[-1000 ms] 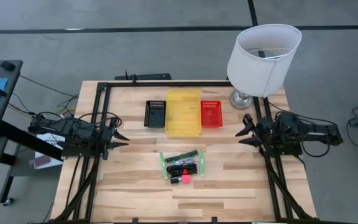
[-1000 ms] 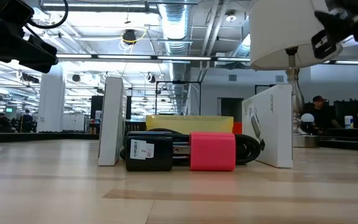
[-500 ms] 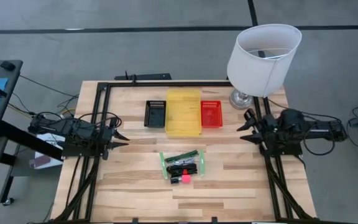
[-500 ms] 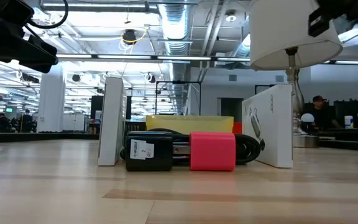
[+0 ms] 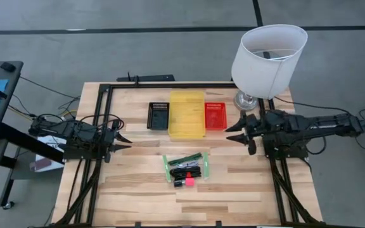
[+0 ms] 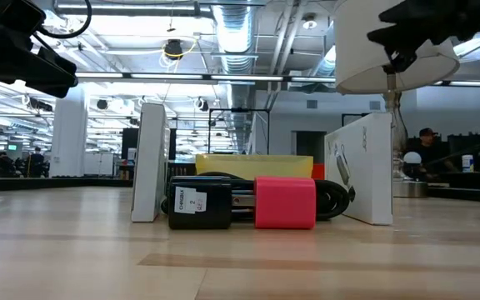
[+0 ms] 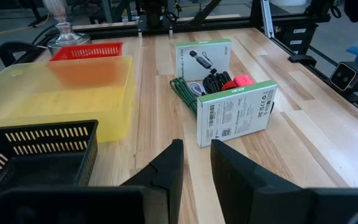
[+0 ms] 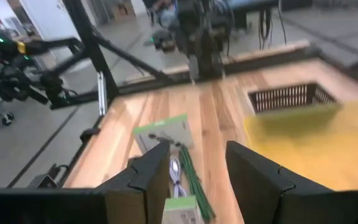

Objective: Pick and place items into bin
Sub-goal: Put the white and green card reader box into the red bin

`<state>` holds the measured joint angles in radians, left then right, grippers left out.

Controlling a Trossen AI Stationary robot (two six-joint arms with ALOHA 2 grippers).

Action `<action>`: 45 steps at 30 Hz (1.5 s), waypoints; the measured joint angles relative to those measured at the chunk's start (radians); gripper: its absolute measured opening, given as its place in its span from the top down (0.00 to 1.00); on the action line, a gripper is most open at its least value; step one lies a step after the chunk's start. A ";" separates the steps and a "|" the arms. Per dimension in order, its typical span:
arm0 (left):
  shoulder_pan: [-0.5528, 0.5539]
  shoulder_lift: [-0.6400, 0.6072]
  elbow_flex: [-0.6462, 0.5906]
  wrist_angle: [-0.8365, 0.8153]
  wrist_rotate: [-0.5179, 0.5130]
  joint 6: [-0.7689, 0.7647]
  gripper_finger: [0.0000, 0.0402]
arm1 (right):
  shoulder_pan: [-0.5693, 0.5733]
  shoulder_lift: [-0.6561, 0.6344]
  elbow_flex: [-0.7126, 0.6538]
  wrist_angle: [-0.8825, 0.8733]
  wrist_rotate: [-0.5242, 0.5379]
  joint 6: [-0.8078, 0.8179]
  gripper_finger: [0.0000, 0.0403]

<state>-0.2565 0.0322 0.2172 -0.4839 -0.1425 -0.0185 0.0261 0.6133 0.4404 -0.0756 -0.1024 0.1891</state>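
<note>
The items (image 5: 185, 168) lie in a cluster at the table's middle. Two white green-edged packets (image 7: 235, 112) (image 7: 202, 59) stand on edge on either side of a black cord (image 7: 216, 79), a pink-red block (image 6: 285, 202), a black labelled clip (image 6: 200, 207) and a bundle of green cord (image 7: 182, 93). The yellow tray (image 5: 187, 114) stands beyond them. My left gripper (image 5: 127, 140) is open and empty at the table's left side. My right gripper (image 5: 232, 132) is open and empty in the air near the red basket (image 5: 215, 116), to the right of the items.
A black basket (image 5: 158, 115) stands left of the yellow tray and the red basket right of it. A white-shaded lamp (image 5: 268, 57) stands at the far right corner, just behind my right arm. Bare wood lies in front of the items.
My right gripper has reached toward the table's left edge, from beside the lamp's base to a place near the red basket, staying open. The items have kept still.
</note>
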 joint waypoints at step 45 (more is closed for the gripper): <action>0.000 0.000 0.000 0.000 0.000 0.000 0.82 | 0.227 0.425 0.171 -0.084 0.236 0.937 0.63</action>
<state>-0.2563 0.0322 0.2169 -0.4843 -0.1426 -0.0185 0.2531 1.0378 0.6115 -0.1595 0.1333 1.1261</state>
